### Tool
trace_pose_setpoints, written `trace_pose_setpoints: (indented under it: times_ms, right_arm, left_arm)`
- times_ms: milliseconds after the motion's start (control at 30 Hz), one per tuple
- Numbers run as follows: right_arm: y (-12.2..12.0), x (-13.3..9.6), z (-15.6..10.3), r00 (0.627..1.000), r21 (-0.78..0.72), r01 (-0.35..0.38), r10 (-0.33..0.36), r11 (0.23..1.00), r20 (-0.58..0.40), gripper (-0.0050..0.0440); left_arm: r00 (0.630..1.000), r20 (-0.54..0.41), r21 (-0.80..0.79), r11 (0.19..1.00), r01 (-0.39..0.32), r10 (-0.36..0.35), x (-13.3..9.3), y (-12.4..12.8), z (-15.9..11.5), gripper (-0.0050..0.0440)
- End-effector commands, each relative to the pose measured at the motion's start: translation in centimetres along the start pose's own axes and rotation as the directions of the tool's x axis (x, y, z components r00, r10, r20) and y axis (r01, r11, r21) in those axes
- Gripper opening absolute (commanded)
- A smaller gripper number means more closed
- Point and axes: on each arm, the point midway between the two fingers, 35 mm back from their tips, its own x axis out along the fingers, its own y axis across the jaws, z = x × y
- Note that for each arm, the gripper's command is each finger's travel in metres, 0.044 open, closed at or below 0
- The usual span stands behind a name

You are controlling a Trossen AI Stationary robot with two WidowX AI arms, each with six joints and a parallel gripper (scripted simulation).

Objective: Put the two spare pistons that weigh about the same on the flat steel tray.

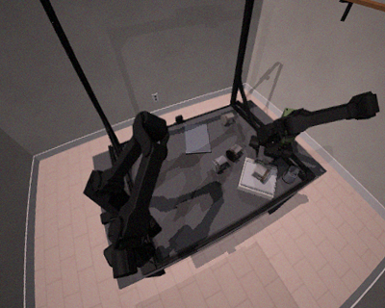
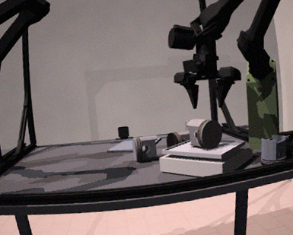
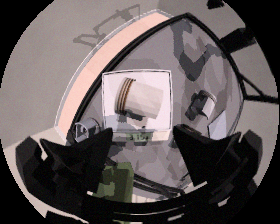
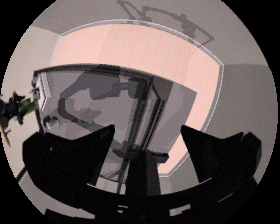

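Observation:
A pale piston [image 2: 205, 132] lies on its side on a white block [image 2: 203, 158] at the right of the bench; it also shows in the left wrist view [image 3: 139, 100]. My left gripper [image 2: 207, 93] hangs open and empty some way above it. The flat grey steel tray [image 1: 197, 138] lies at the back of the bench with nothing on it. Two pistons [image 1: 220, 164] [image 1: 234, 152] lie between the tray and the block. One piston [image 1: 228, 119] lies at the back edge, and another [image 1: 290, 174] stands beside the block at the right edge. My right gripper [image 4: 148, 128] is open and empty, high over the bench edge.
A green object [image 2: 262, 105] stands at the right behind the block. A small black cylinder [image 2: 123, 131] sits at the back edge near the tray. Black frame posts [image 1: 242, 44] rise from the back corners. The right arm [image 1: 139, 182] looms over the near-left side.

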Motion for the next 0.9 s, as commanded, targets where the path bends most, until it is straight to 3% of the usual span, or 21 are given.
trace_pose_setpoints:
  times_ms: [0,200,467,867]
  right_arm:
    - [0.1,0.0,0.0,1.000,0.000,-0.004,0.004,1.000,0.000,0.0440]
    - [0.1,0.0,0.0,1.000,0.000,-0.004,0.004,1.000,0.000,0.0440]
    - [0.1,0.0,0.0,1.000,0.000,-0.004,0.004,1.000,0.000,0.0440]
    - [0.1,0.0,0.0,1.000,0.000,-0.004,0.004,1.000,0.000,0.0440]
  left_arm:
    - [0.998,0.058,-0.086,0.996,-0.013,0.018,0.3,-0.1,-2.2,0.0378]
    - [0.989,0.140,-0.218,0.976,-0.024,0.055,0.6,-0.5,-5.2,0.0378]
    - [0.981,0.176,-0.279,0.960,-0.025,0.077,1.0,-0.8,-8.1,0.0378]
    - [0.981,0.178,-0.277,0.960,-0.026,0.078,1.4,-0.8,-8.7,0.0378]
